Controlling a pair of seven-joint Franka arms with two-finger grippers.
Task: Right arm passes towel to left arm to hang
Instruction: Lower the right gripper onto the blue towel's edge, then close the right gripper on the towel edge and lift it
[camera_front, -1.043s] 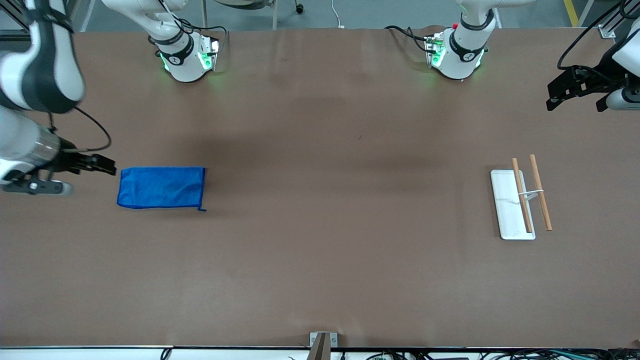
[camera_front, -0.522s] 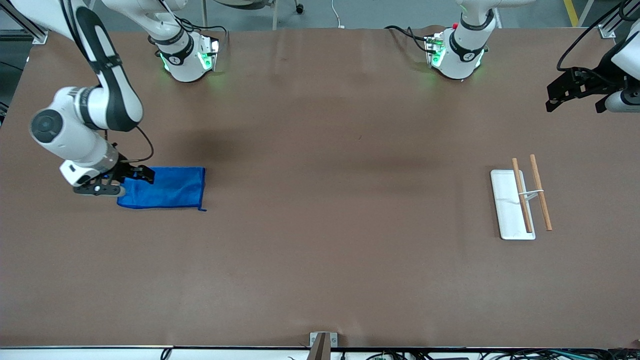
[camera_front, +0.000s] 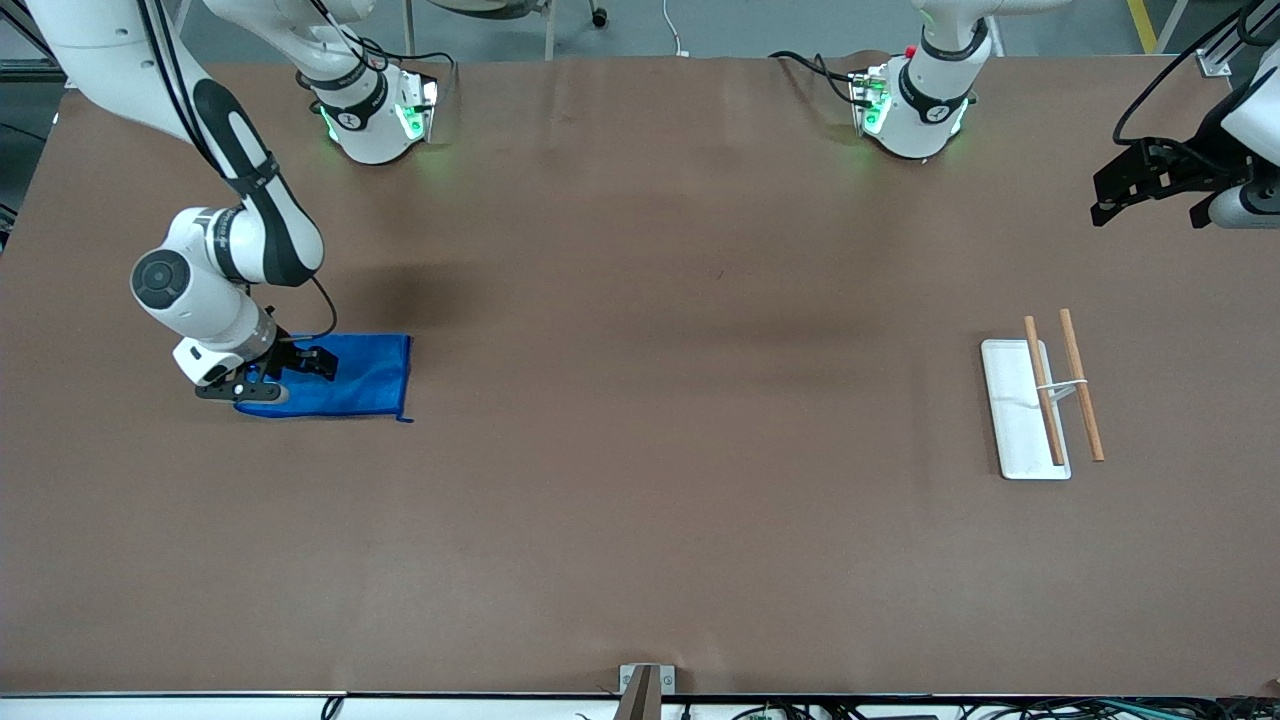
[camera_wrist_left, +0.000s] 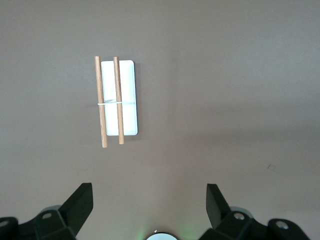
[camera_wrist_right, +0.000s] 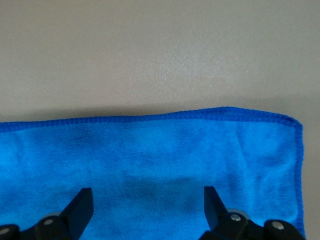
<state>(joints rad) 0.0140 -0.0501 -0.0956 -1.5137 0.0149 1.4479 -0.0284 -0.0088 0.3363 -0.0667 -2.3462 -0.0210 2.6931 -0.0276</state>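
The bright blue towel (camera_front: 365, 378) lies flat on the brown table toward the right arm's end, with its small loop (camera_front: 403, 418) at a corner nearer the front camera. My right gripper (camera_front: 322, 361) is open and empty. It hangs low over the towel's end, fingers spread above the cloth. In the right wrist view the towel (camera_wrist_right: 150, 155) fills the space under the right gripper (camera_wrist_right: 147, 200), and I cannot tell whether they touch. My left gripper (camera_front: 1100, 200) is open and empty. It waits in the air at the left arm's end of the table.
A white rack base (camera_front: 1012, 420) with two wooden rods (camera_front: 1082, 400) stands toward the left arm's end. It also shows in the left wrist view (camera_wrist_left: 127, 100), ahead of the open left gripper (camera_wrist_left: 149, 197). A metal bracket (camera_front: 645, 685) sits at the table's near edge.
The right arm has swung in from the table's end and come down, so its gripper is now over the towel's end. The towel and the left arm have not moved.
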